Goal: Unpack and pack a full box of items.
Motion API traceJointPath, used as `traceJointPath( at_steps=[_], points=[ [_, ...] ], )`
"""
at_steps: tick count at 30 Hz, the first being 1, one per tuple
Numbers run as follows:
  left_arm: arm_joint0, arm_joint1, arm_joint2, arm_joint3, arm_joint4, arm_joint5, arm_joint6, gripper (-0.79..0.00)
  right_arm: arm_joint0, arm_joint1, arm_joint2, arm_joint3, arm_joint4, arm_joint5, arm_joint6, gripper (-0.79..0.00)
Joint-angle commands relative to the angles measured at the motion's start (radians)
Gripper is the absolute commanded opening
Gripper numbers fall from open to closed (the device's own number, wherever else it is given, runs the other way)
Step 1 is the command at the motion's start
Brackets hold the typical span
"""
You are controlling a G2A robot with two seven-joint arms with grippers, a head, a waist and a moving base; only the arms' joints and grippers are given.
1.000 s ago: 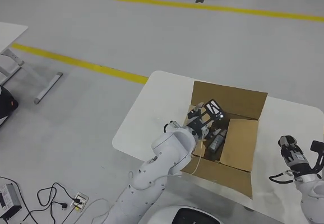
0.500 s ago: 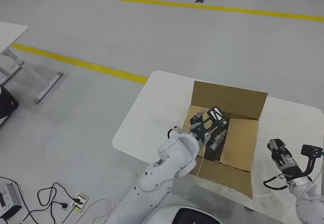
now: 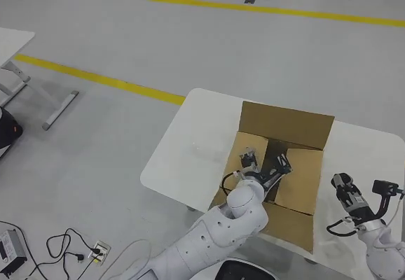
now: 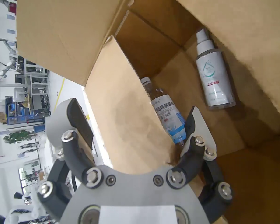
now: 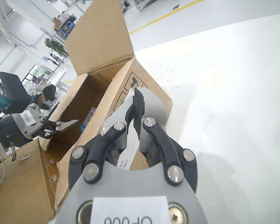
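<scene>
Snag risk first: our left fingers are spread wide with nothing in them. They straddle an inner flap of the box, with one finger inside just beside the clear bottle. We reckon a sideways pull could bend or tear that flap, or drag the box.

The bottle and the spray lie apart on the box floor. Our right fingers look shut on nothing beside the box. A weak pinch could drop it on the table.

Left wrist view gives us the bottles. Top view gives us the box on the table with an arm on either side.
</scene>
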Motion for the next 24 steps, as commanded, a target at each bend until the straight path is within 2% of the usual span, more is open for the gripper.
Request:
traceJointPath(
  at_steps=[1,6,8,9,10,11,12,24],
  points=[
    [-0.004,-0.002,-0.004,0.007,0.014,0.007,-0.009,0.000,0.001,-0.003,0.003,0.003,-0.002,-0.002,0.002,-0.785],
    [-0.004,-0.003,-0.021,0.014,0.054,0.012,-0.017,0.000,0.005,-0.012,0.012,0.006,-0.010,-0.009,0.011,-0.785],
    [0.004,-0.003,-0.028,0.007,0.075,0.016,-0.017,-0.249,0.008,-0.016,0.015,0.009,-0.017,-0.010,0.017,-0.785],
    [0.008,-0.003,-0.032,-0.001,0.075,0.016,-0.018,-0.434,0.009,-0.018,0.016,0.009,-0.019,-0.011,0.018,-0.785],
    [0.011,-0.003,-0.035,-0.006,0.079,0.017,-0.018,-0.542,0.009,-0.019,0.018,0.009,-0.019,-0.012,0.018,-0.785],
    [0.016,-0.003,-0.040,-0.016,0.088,0.018,-0.017,-0.727,0.009,-0.021,0.020,0.011,-0.022,-0.015,0.021,-0.785],
    [0.021,-0.003,-0.044,-0.026,0.089,0.019,-0.017,-0.785,0.009,-0.022,0.022,0.012,-0.023,-0.016,0.022,-0.785],
    [0.062,-0.003,-0.110,-0.184,0.049,-0.023,0.014,-0.785,0.003,-0.039,0.045,0.019,-0.037,-0.034,0.035,-0.785]
  ],
)
